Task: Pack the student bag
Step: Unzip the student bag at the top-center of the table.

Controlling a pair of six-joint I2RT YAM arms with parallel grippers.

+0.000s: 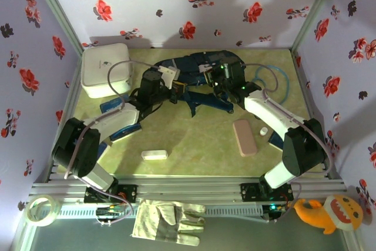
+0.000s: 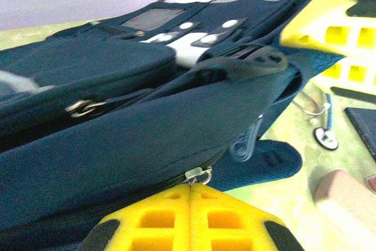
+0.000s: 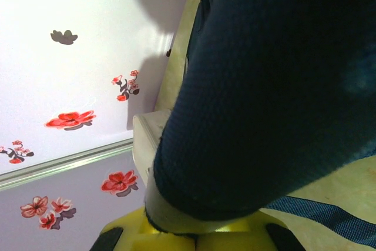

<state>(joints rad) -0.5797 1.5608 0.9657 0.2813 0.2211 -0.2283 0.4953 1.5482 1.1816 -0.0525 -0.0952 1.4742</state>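
Observation:
The student bag [image 1: 197, 69], dark navy with white trims, lies at the back middle of the table. My left gripper [image 1: 176, 89] is at its left side. In the left wrist view its yellow fingers [image 2: 191, 195] are shut on the metal zipper pull [image 2: 200, 174] at the bag's [image 2: 117, 139] lower seam. My right gripper [image 1: 222, 79] is at the bag's right side, its yellow fingers [image 2: 335, 22] showing in the left wrist view. The right wrist view shows it [image 3: 197, 236] shut on a padded navy fold of the bag [image 3: 276, 86] with a pale trim.
A white rounded box [image 1: 106, 72] stands at the back left. A pink case [image 1: 244, 137], a small white cap [image 1: 264, 130] and a white bar [image 1: 154, 154] lie on the green mat. A stethoscope [image 1: 283, 83] lies at the back right, and dark blue items [image 1: 120, 120] lie under the left arm.

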